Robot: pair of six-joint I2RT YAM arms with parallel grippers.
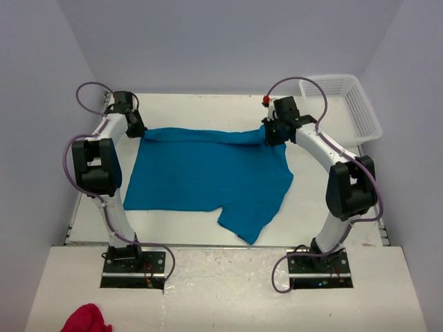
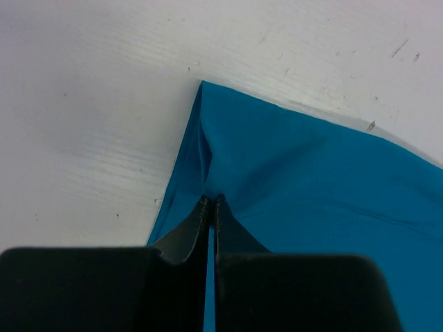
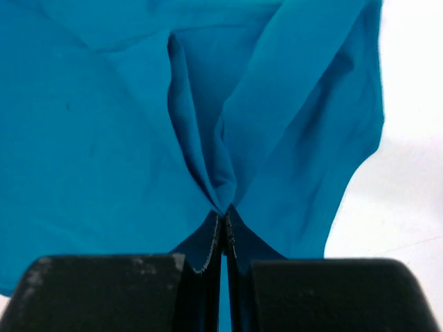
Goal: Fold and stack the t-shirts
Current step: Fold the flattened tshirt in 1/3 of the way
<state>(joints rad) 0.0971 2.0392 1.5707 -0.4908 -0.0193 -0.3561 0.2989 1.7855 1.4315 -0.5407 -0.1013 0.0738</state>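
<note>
White tabletop enclosed by pale lavender walls. We note a white plastic mesh basket at its far right corner and a crumpled magenta cloth on the near ledge, at the left. The plain teal-blue short-sleeved t-shirt lies mid-table, its long axis running left to right, with one sleeve pointing toward the near edge at the right. Its far edge forms a ridge between the arms: we see the left gripper pinched on the far left corner and the right gripper pinched on a bunched fold at the far right.
</note>
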